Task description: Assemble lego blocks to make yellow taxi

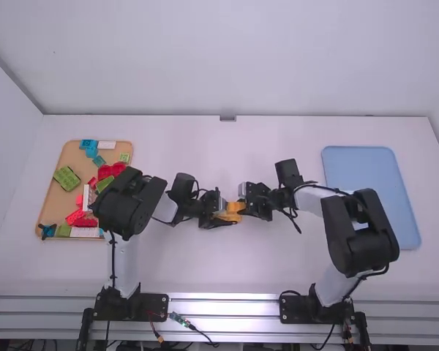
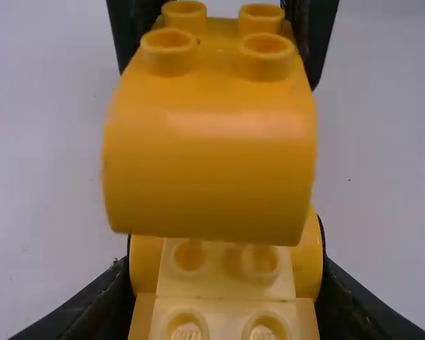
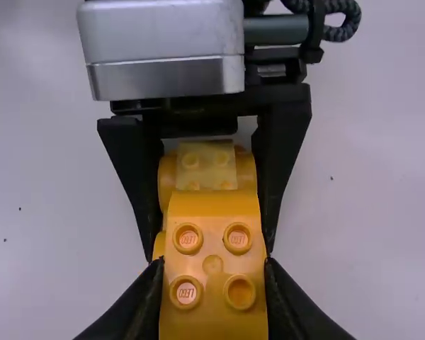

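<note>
High view: mid-table, the left gripper (image 1: 227, 218) is closed on the yellow stack (image 2: 227, 312). Just right, the right gripper (image 1: 241, 208) pinches the curved block (image 2: 209, 156), perhaps touching the stack. The tray (image 1: 58, 201) lies left, reaching farther.

Smooth, softly glossy plastic blocks between matt black fingers (image 3: 283, 156).
The curved yellow block (image 2: 209, 170) is plastic, its rounded side smooth with a soft sheen; a silvery housing (image 3: 163, 49) looks like smooth, satin metal, and the black cord (image 3: 343, 27) beside it is rough and braided. The white worktop (image 1: 205, 270) is smooth and matt, as is the blue tray (image 1: 366, 183) near its right edge; shiny metal rails (image 1: 223, 301) line the near edge.
</note>
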You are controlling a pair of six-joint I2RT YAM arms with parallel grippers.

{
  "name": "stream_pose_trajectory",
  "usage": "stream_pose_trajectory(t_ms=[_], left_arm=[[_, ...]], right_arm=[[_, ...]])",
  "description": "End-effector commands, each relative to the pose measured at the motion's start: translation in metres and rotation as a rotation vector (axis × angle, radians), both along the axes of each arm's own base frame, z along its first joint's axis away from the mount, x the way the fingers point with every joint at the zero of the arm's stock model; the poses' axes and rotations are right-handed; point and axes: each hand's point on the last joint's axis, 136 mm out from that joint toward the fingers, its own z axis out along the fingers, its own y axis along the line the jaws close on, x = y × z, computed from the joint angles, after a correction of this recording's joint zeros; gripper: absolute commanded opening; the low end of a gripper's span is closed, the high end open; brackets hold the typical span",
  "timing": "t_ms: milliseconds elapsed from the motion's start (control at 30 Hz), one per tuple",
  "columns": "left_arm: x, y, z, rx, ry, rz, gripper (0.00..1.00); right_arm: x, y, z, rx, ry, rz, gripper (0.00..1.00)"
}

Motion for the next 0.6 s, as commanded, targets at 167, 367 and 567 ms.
stream_pose_trajectory(t_ms=[167, 367, 567], left_arm=[[0.002, 0.004, -0.009, 0.023, 0.015, 0.021, 0.45], [0.001, 0.004, -0.009, 0.024, 0.015, 0.022, 0.45], [0.002, 0.004, -0.009, 0.023, 0.015, 0.021, 0.45]], right_arm=[[-0.007, 0.017, -0.004, 0.018, 0.003, 0.045, 0.0], [-0.004, 0.019, -0.009, 0.032, 0.032, 0.05, 0.0], [0.002, 0.022, -0.014, 0.032, 0.047, 0.061, 0.0]])
